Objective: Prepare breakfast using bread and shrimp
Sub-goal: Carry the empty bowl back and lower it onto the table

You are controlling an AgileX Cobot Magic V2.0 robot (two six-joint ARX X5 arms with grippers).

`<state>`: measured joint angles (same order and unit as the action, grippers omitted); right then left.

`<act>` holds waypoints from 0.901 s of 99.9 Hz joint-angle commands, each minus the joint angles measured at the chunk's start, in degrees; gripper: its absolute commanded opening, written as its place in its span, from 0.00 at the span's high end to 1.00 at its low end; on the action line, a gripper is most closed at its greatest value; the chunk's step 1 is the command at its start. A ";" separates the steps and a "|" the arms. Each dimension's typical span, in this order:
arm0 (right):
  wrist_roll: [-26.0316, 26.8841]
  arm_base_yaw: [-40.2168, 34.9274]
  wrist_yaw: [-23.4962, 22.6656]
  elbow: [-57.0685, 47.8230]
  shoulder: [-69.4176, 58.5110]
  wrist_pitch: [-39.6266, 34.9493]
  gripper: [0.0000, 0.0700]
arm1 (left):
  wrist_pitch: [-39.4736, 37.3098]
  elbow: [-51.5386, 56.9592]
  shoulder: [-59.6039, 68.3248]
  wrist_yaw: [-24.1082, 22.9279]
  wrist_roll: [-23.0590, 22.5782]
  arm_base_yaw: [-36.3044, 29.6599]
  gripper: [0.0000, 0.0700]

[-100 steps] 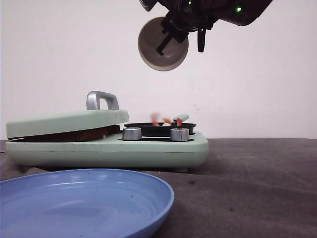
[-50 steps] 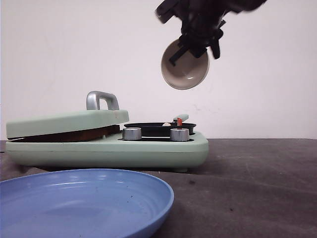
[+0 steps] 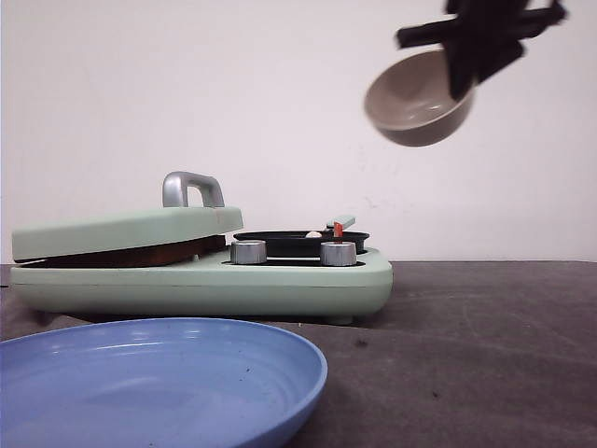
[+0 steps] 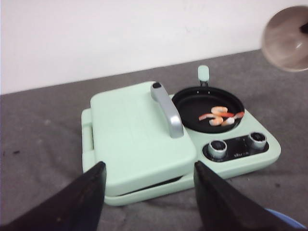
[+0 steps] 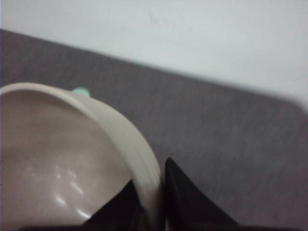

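Several shrimp (image 4: pixel 220 116) lie in the black round pan (image 4: pixel 192 103) of the mint-green breakfast maker (image 3: pixel 280 280); in the front view only bits show above the pan rim (image 3: pixel 326 230). The maker's lid (image 4: pixel 134 130) with its silver handle (image 4: pixel 166 108) is down, and the bread is hidden. My right gripper (image 5: pixel 153 211) is shut on the rim of an empty beige bowl (image 5: pixel 53 163), held high in the air to the right of the maker (image 3: pixel 415 103). My left gripper (image 4: pixel 149 192) is open and empty, above the table in front of the maker.
A blue plate (image 3: pixel 140 383) lies at the near left of the dark grey table (image 3: pixel 485 355). Two silver knobs (image 3: pixel 248 252) sit on the maker's front panel. A white wall stands behind.
My right gripper has carried the bowl to the right and away from above the pan, turning it from tipped over toward upright. The shrimp have come to rest in the pan.
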<state>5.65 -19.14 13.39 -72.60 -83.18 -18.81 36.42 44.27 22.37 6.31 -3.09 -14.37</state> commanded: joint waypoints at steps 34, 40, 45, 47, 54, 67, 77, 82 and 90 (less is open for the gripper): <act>10.21 14.45 -25.86 -0.92 -3.69 -15.52 1.00 | -0.57 0.28 0.04 -0.07 -0.33 -0.11 0.60; 10.19 15.47 -28.30 -0.92 -5.38 -16.22 1.00 | -0.55 0.28 0.04 -0.07 -0.31 -0.11 0.60; 10.12 16.04 -29.99 -0.92 -6.99 -16.52 1.00 | -0.57 0.28 0.04 -0.09 -0.31 -0.11 0.60; 10.05 16.22 -30.51 -0.92 -7.63 -16.70 1.00 | -0.59 0.28 0.04 -0.09 -0.31 -0.11 0.60; 9.99 16.50 -31.50 -0.92 -10.25 -16.46 1.00 | -0.68 0.28 0.04 -0.07 -0.31 -0.11 0.60; 9.09 16.50 -33.00 -0.92 -15.04 -16.06 1.00 | -0.76 0.28 0.04 -0.07 -0.31 -0.11 0.60; 8.81 16.50 -33.00 -0.90 -18.62 -15.80 1.00 | -0.98 0.28 0.04 -0.07 -0.28 -0.11 0.60; 8.63 16.50 -33.00 -0.92 -20.11 -15.67 1.00 | -1.11 0.28 0.04 -0.07 -0.26 -0.11 0.60; 8.26 16.50 -32.92 -0.92 -22.01 -15.04 1.00 | -1.53 0.28 0.04 -0.09 0.20 -0.11 0.60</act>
<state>14.81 -2.57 -19.38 -72.60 -103.42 -34.76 35.88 44.27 22.37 6.31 -3.07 -14.37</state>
